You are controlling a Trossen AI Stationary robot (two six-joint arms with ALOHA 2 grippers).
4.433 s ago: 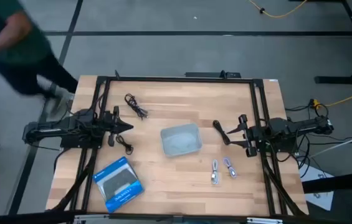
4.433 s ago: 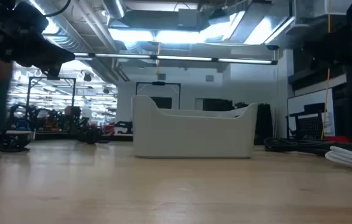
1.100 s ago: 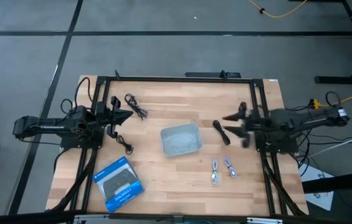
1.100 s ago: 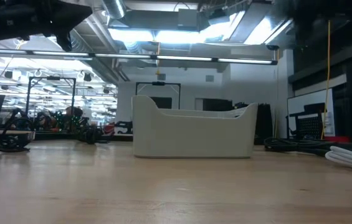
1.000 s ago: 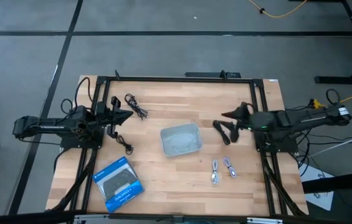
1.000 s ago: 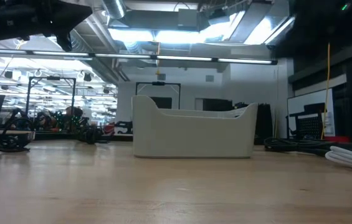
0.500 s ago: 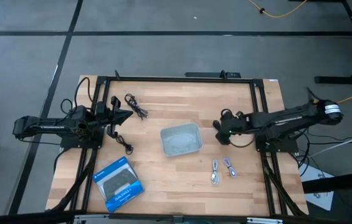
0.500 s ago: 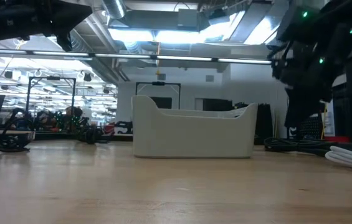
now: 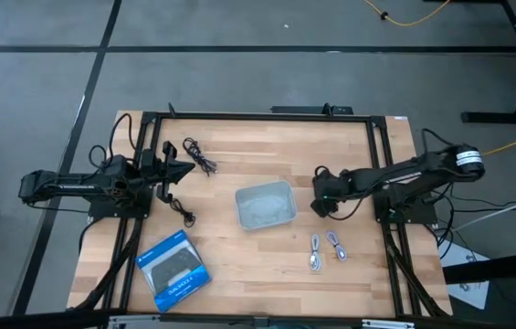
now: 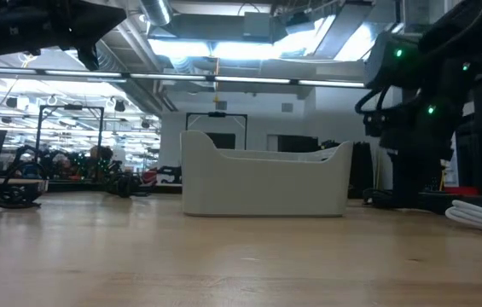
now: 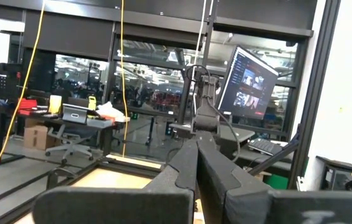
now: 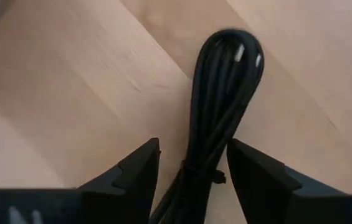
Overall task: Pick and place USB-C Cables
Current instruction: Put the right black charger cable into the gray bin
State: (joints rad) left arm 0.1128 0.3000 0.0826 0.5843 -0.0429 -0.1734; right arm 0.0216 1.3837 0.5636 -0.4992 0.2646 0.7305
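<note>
A black cable bundle (image 12: 222, 106), tied at its middle, lies flat on the wooden table right of the grey tray (image 9: 265, 205). My right gripper (image 12: 193, 144) is open and points down, one finger on each side of the bundle, with a gap to it on both sides; it also shows in the high view (image 9: 323, 199). A loosely coiled black cable (image 9: 199, 155) lies at the far left. Two pale silver-white bundles (image 9: 315, 251) (image 9: 337, 245) lie near the front right. My left gripper (image 9: 183, 171) is shut and empty at the table's left.
A blue-and-black flat box (image 9: 173, 270) lies at the front left. A thin black wire (image 9: 184, 212) lies just nearward of my left gripper. The tray (image 10: 264, 181) stands mid-table. Black frame rails (image 9: 385, 164) run along the table's left and right sides.
My right gripper has moved toward the table's left and down to the black cable bundle, tipping from level to pointing down. Its fingers now stand on either side of the bundle. The bundle has not moved.
</note>
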